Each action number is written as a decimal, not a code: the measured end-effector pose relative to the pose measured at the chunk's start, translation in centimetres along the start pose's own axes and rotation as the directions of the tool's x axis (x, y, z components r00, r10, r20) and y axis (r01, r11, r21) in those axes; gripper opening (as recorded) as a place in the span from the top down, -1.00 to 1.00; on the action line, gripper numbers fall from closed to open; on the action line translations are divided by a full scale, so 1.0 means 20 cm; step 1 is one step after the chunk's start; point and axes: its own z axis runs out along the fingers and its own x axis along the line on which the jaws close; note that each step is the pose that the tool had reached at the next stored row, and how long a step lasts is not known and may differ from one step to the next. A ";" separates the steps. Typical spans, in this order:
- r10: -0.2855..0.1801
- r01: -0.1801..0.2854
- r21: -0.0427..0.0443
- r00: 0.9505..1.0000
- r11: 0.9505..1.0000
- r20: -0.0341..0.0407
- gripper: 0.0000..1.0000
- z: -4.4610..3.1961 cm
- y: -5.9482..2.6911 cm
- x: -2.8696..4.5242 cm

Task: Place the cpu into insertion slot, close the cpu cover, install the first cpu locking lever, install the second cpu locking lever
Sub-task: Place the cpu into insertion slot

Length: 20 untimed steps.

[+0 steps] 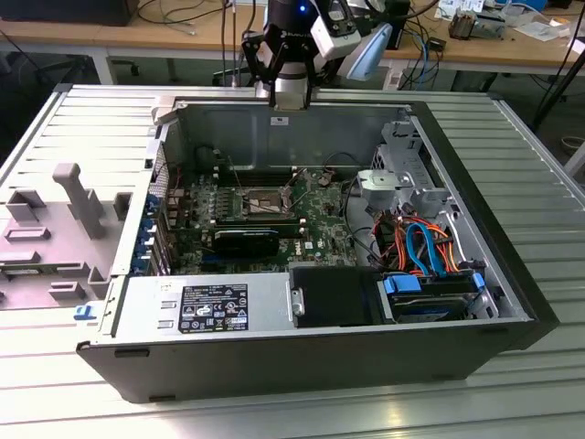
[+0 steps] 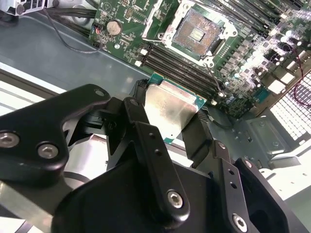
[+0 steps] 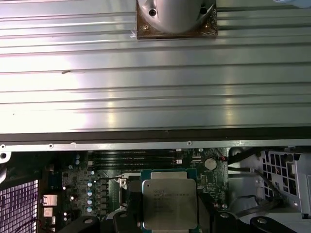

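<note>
Step one, cpu placement, in hand: cpu (image 2: 170,109) clamped by opposite edges between fingers (image 2: 142,124), aloft near motherboard (image 2: 127,46) edge, well apart from bare insertion slot (image 2: 197,31); seating judged to need square alignment, level descent.

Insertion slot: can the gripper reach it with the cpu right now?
Probably yes. The gripper, fingers shut on the cpu, hangs above the open case, and the slot lies bare with nothing over it.
</note>
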 end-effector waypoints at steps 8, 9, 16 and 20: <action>0.000 0.000 0.007 1.000 1.000 0.000 -0.09 0.029 -0.004 0.000; 0.000 0.000 0.007 1.000 1.000 0.000 -0.09 0.030 -0.004 0.000; 0.000 0.000 0.009 1.000 1.000 0.000 -0.09 0.040 -0.005 0.000; 0.000 0.000 0.011 1.000 1.000 0.000 -0.09 0.044 -0.005 0.000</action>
